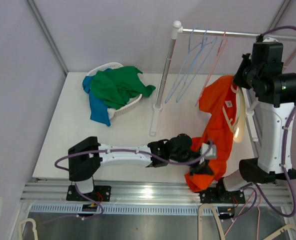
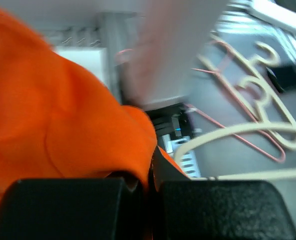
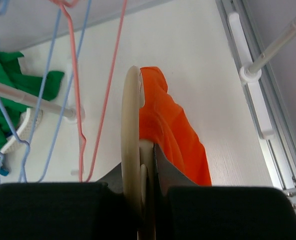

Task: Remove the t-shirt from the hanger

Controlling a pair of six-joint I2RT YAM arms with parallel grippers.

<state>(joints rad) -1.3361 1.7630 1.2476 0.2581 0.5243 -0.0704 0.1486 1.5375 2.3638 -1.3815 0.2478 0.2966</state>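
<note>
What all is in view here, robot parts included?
t-shirt: one, orange, draped on the cream hanger, right side.
cream hanger: one, cream, inside the t-shirt.
rack: one, white, back of table.
rail hangers: about two blue, one pink, on the rack.
basket: one, white, back left.
clothes: two, green and blue, heaped in the basket.
loose hangers: several, cream and pink, on the floor.
table: one, white.
left gripper: black, shut on the t-shirt's lower edge.
right gripper: black, shut on the cream hanger.
</note>
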